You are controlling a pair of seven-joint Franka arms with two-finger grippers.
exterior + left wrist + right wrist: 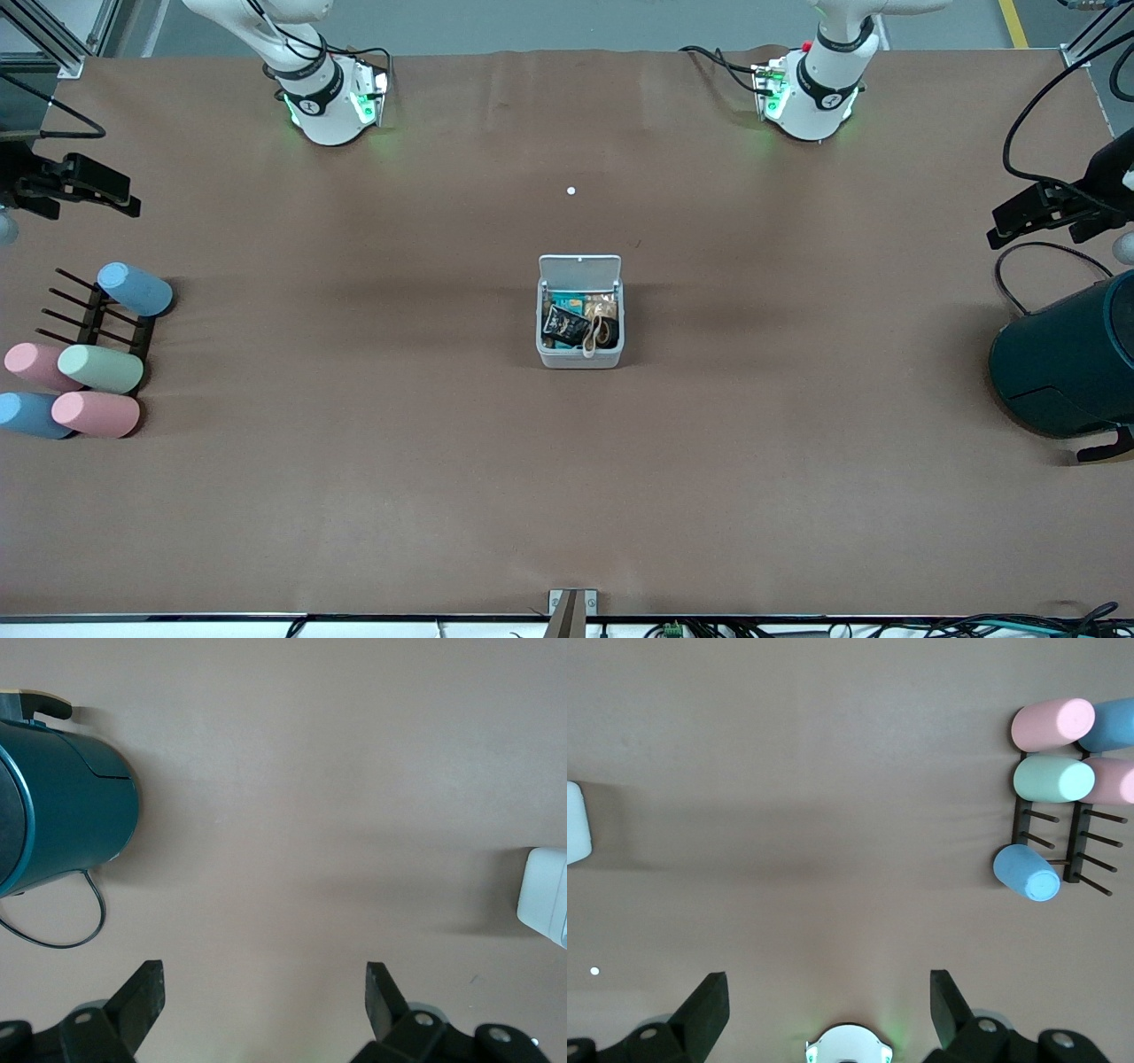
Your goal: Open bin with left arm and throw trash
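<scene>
— Bin?
— One bin, teal, at the table's edge, lid shut; wrapper and band loop in the small white box mid-table.
— Grippers?
— Left gripper beside the teal bin, right gripper near five pastel cylinders; both spread wide, holding nothing.

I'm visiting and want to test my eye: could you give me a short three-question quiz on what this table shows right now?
1. True or false: the bin's lid stands open.
2. Where is the snack wrapper: A on the table, B in the white box, C in a gripper?
3. Fill in: the left gripper hangs open above the dark teal ____, while the right gripper hangs open near the pastel cylinders.

Key: 1 false; 2 B; 3 bin.
</scene>
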